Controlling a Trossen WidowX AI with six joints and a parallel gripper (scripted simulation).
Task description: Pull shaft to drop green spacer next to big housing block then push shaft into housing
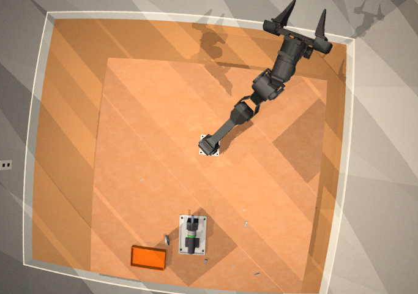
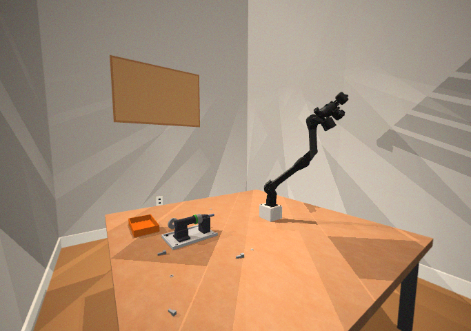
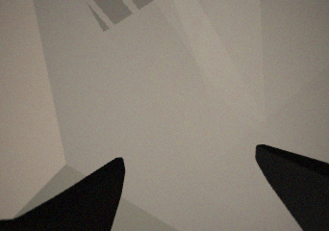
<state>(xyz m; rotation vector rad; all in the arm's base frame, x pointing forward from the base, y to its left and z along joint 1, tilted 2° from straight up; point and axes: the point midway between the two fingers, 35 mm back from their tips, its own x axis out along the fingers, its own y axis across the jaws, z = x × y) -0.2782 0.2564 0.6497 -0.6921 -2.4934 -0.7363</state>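
The big dark housing block stands on a white base plate. The green spacer sits on the shaft line against the housing's barrel. A grey spacer sits beside it, toward the smaller dark support block. The blue-grey shaft sticks out past the support on the robot's side; its inner part is hidden. My gripper is open and empty, raised high and pointing away from the fixture.
An orange tray and a grey disc are beside the fixture. Bolts and small nuts lie scattered on the table. The arm's white base block stands farther back.
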